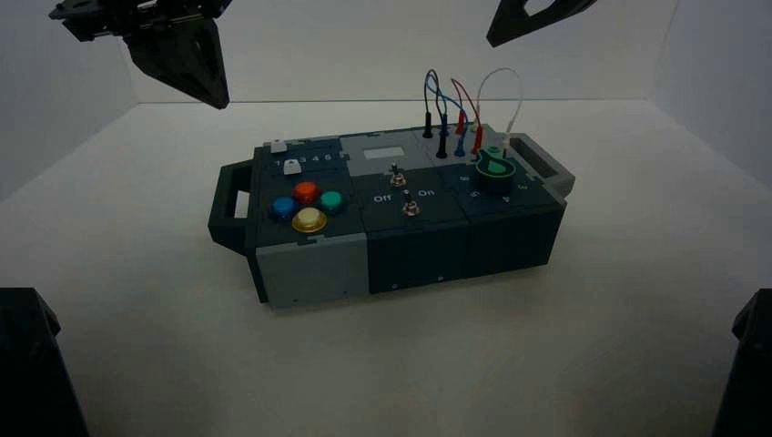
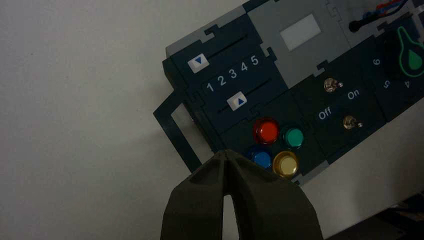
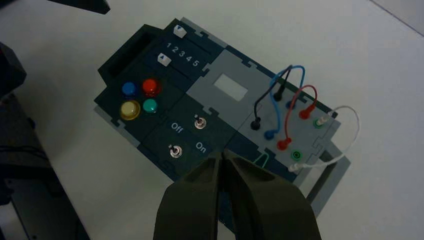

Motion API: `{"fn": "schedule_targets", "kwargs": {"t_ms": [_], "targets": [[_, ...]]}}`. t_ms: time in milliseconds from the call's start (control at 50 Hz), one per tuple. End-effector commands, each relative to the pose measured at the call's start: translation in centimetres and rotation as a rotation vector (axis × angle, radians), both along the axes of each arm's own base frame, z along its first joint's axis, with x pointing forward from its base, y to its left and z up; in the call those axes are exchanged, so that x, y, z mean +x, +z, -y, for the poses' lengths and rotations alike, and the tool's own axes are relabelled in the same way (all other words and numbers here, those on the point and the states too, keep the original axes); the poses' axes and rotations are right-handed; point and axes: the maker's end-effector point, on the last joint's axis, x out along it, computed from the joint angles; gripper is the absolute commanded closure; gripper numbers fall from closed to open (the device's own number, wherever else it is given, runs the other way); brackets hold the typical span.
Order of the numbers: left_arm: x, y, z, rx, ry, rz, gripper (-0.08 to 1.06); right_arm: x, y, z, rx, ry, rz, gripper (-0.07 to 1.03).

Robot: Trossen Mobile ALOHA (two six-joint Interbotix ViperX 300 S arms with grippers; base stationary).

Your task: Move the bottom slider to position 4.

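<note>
Dim light overall, w/ soft shadows nr box (image 1: 410, 209).

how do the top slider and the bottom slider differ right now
The top slider sits by the 1, whereas the bottom slider sits by the 2. The top slider lies on the far side of the digit row, the bottom slider on the near side, next to the buttons. Both are small white caps with a blue triangle pointing towards the digits.

On the box's dark slider panel (image 2: 220, 75) I'm reading "1 2 3 4 5"; by the metal toggle switches (image 2: 330, 85), "Off" and "On"; around the green dial (image 2: 413, 59), "6", "5", "4" and "3" are showing.
</note>
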Motion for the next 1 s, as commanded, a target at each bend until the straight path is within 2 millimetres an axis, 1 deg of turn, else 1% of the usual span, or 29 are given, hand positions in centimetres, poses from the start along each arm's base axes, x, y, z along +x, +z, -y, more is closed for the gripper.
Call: {"fn": "schedule_targets", "kwargs": {"t_ms": [20,120,220,380,560,700,1000], "targets": [[0.6,0.9,0.4,-0.014,-0.003,0.031,1.01,0.8,1.3,-1.3,0.023,0.018,0.041,0.98],[0.6,1.0,0.4,-0.014,-0.005,0.033,1.01,0.8,1.0,-2.2,0.019,0.039,0.036,0.98],[0.6,1.0,0.3,-0.013,-0.006,0.033,1.01,1.1,0.6,-2.6,0.014,0.044,0.031,0.98],[0.5,0.9,0.3,-0.013,-0.005,0.029,1.01,1.8,0.5,-2.9,0.014,0.033,0.041,0.98],[0.3,0.7,0.3,-0.012,-0.003,0.025,1.01,1.9,0.4,-3.2,0.011,0.04,0.04,0.98],[0.6,0.5,0.3,-0.018,0.008,0.043,1.01,1.9,0.6,-3.2,0.013,0.04,0.042,0.98],[1.1,-0.7,0.5,-0.035,0.057,0.016,1.01,1.9,0.5,-3.2,0.013,0.04,0.042,0.98]]}}
